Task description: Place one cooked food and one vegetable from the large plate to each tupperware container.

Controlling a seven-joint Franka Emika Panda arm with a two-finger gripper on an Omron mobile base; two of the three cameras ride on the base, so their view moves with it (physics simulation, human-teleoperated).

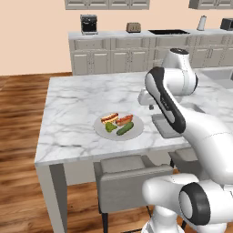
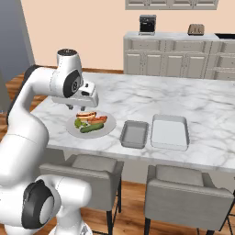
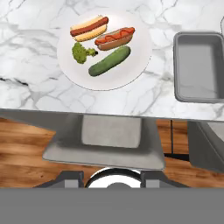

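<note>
Island: big white marble counter (image 2: 151, 98) with grey veining, carrying everything for this job.
Bigger tray: pale grey rectangular tupperware container (image 2: 170, 131), empty, near the front edge, well right of the food.
Smaller tray: darker grey rectangular tupperware container (image 2: 134, 134), also empty, just beside the bigger one, between it and the plate.
Plate: round pale grey-white large plate (image 3: 105, 49), near the front edge above a grey chair, still fully loaded.
Hot dogs: two cooked ones, mustard-striped hot dog (image 3: 89, 26) at the back, ketchup-striped hot dog (image 3: 114, 38) next to it.
Cucumber: dark green, long (image 3: 109, 61), lying diagonal at the front of the plate.
Broccoli: small green floret (image 3: 81, 52), just beside the cucumber.
Claw: two-finger gripper (image 2: 84, 104) hanging above the plate, fingers spread wide, nothing held.
Tip: probably best to keep the fingers spread and drop straight down across a hot dog's short side, staying off its neighbour.
</note>
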